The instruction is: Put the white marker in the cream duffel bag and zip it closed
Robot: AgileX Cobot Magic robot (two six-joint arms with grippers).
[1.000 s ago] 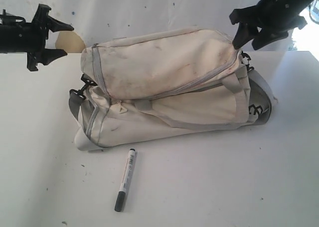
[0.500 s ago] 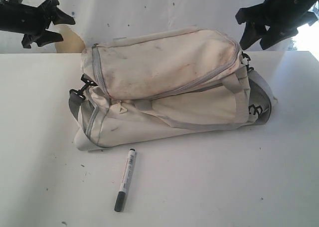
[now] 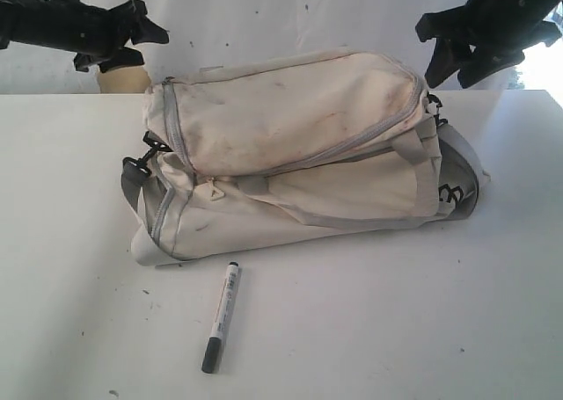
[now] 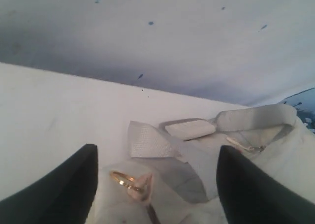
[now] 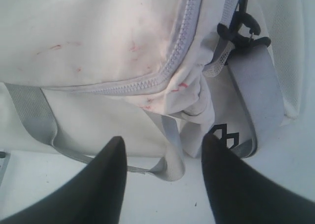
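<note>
Both the left gripper [image 3: 148, 48] and right gripper [image 3: 450, 73] hang above the ends of the cream duffel bag [image 3: 299, 145], jaws apart, empty. The white marker [image 3: 222, 316] lies on open table [image 3: 396, 330] near the bag's front edge.

One duffel bag [image 3: 290, 145], one white marker [image 3: 222, 316]

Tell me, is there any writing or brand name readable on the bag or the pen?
white marker: dark print along the barrel, too small to read.
cream duffel bag: small black logo near one end, an angular emblem, no legible letters.
No other text shows.
</note>
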